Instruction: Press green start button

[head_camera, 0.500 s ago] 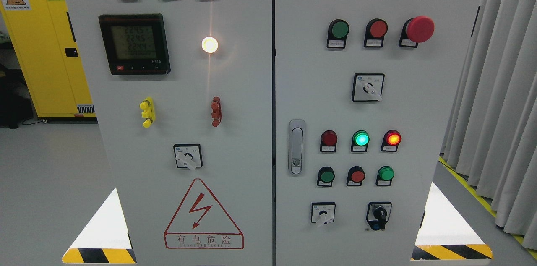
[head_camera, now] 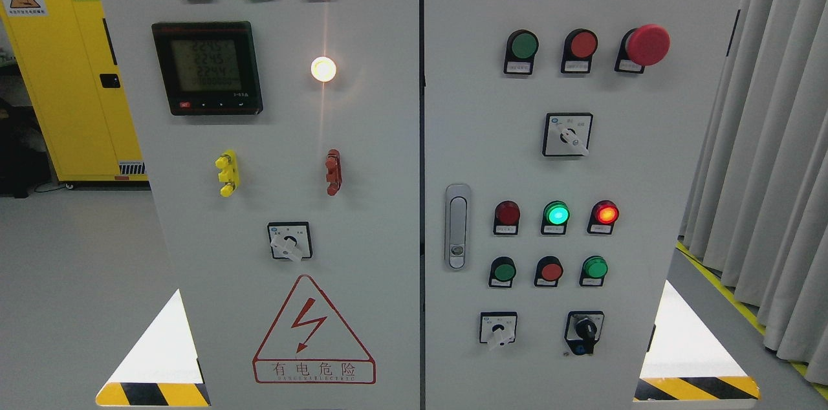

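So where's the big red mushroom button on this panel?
In the head view, the red mushroom button sits upper right on the right cabinet door, just right of a flat red button.

I see several green buttons on the right door and cannot tell which one is the start button, since their labels are too small to read. One dark green button (head_camera: pixel 523 45) sits leftmost in the upper row of three. Lower down, another dark one (head_camera: pixel 504 271) sits leftmost, and a brighter green one (head_camera: pixel 594 267) rightmost, in the same row.
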